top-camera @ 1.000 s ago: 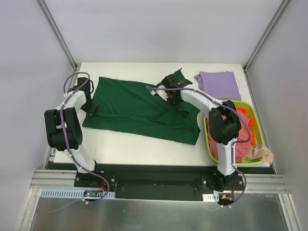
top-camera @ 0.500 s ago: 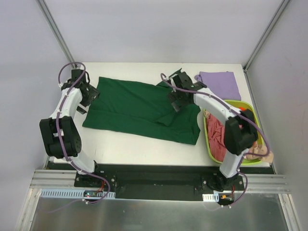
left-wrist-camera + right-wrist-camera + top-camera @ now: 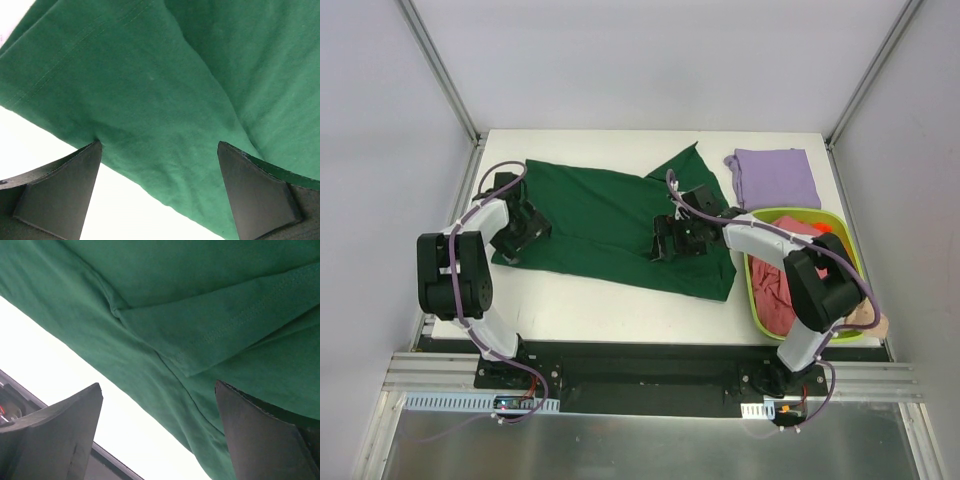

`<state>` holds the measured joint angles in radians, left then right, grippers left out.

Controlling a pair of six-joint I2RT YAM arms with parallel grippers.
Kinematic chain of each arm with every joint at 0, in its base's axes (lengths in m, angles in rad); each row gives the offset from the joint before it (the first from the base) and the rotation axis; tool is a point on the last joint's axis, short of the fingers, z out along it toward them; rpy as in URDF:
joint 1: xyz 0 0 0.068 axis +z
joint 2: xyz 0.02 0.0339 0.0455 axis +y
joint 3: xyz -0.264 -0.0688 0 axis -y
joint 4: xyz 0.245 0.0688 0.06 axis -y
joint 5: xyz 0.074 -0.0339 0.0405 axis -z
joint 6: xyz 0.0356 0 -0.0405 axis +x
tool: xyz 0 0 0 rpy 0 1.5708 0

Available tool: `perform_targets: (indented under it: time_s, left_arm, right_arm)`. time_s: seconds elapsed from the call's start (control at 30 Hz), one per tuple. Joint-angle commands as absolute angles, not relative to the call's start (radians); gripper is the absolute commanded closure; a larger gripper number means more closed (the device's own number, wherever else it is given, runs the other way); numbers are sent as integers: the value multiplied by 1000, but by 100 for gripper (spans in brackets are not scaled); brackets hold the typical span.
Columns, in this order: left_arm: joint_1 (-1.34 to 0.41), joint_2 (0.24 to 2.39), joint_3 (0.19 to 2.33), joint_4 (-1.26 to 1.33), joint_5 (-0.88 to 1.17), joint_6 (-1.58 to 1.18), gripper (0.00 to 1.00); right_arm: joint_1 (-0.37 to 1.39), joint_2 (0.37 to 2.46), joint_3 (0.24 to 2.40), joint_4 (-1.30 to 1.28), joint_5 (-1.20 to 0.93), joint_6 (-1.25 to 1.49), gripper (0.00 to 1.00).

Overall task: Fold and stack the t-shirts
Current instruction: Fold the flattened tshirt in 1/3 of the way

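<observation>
While the dark green t-shirt (image 3: 605, 215) is lying spread across the counter (image 3: 590, 300), the left arm is bending low, its left hand (image 3: 525, 228) sitting wide open over the shirt's left edge. The right arm is reaching leftward, its right hand (image 3: 665, 240) also spread wide over a fold, gripping nothing. The lilac t-shirt (image 3: 775, 178) is lying folded far right, beside the basket (image 3: 757, 300)
</observation>
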<state>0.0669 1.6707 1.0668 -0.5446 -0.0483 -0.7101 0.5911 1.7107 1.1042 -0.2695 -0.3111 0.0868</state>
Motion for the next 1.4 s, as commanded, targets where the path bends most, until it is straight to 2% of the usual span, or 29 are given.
perform_targets:
  time_s: [0.0, 0.3, 0.53, 0.67, 0.77, 0.97, 1.17, 1.27, 1.37]
  left_arm:
    - [72, 1689, 1062, -508, -26, -676, 1]
    - [75, 1686, 1052, -505, -37, -681, 1]
    - [75, 1657, 1040, -505, -51, -681, 1]
    - [75, 1644, 1034, -505, -43, -673, 1]
    - [75, 1634, 1037, -505, -45, -666, 1]
    - [74, 1605, 1088, -506, 21, -653, 1]
    - [74, 1629, 1173, -505, 61, -649, 1]
    - [69, 1699, 1215, -503, 103, -660, 1]
    - [68, 1755, 1227, -505, 132, -672, 1]
  right_arm:
    - [597, 1736, 1085, -135, -296, 242, 4]
    - [629, 1819, 1137, -49, -230, 340, 4]
    - [634, 1942, 1281, 129, -112, 405, 4]
    - [634, 2005, 1419, 120, -92, 402, 4]
    - [635, 1993, 1488, 16, -52, 336, 4]
    - [647, 1797, 1343, -78, -8, 244, 4]
    - [666, 1580, 1134, -353, 100, 250, 4]
    - [672, 1555, 1023, -364, 32, 278, 4]
    - [673, 1598, 1006, -359, -26, 296, 4]
